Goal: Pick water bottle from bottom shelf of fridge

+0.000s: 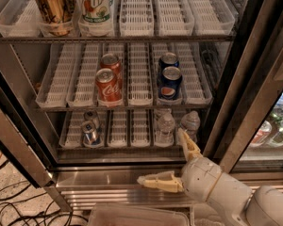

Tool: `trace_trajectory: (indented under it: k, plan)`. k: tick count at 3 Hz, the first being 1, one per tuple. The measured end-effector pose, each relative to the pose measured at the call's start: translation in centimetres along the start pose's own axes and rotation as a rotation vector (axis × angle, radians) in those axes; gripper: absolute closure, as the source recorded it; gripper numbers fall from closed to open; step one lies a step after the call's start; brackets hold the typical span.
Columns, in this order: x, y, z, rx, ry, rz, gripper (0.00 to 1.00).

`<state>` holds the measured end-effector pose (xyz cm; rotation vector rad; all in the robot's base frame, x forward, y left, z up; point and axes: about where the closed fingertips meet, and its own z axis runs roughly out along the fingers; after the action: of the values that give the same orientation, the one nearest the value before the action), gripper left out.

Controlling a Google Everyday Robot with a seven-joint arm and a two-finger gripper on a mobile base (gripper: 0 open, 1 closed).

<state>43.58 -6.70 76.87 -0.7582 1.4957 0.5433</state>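
Note:
Two clear water bottles stand at the right of the bottom shelf (114, 145) of the fridge (108, 179): one (165, 127) in a middle lane, the other (190, 122) a lane further right. My cream-fingered gripper (160, 156) is open, low in front of the shelf's right end. Its upper finger (188, 146) points up just below and between the two bottles, without touching either. The lower finger (159, 181) reaches left over the steel base. Nothing is held.
Two small blue-and-silver cans (90, 129) sit at the left of the bottom shelf. Above are red cola cans (107, 84) and blue cans (170, 81); the top rack holds taller cans. The dark door frame (236, 79) stands close on the right. Cables (9, 206) lie on the floor at left.

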Motion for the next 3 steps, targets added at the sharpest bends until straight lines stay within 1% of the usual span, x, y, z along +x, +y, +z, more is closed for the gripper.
trace_trajectory:
  k: [1,2,3]
  plan:
    - [-1.2,0.0,2.1,0.019,-0.046,-0.042,0.0]
    - [-1.9,1.2,4.1,0.051,-0.11,-0.009,0.0]
    - [-2.5,2.6,5.8,0.09,-0.175,0.04,0.0]
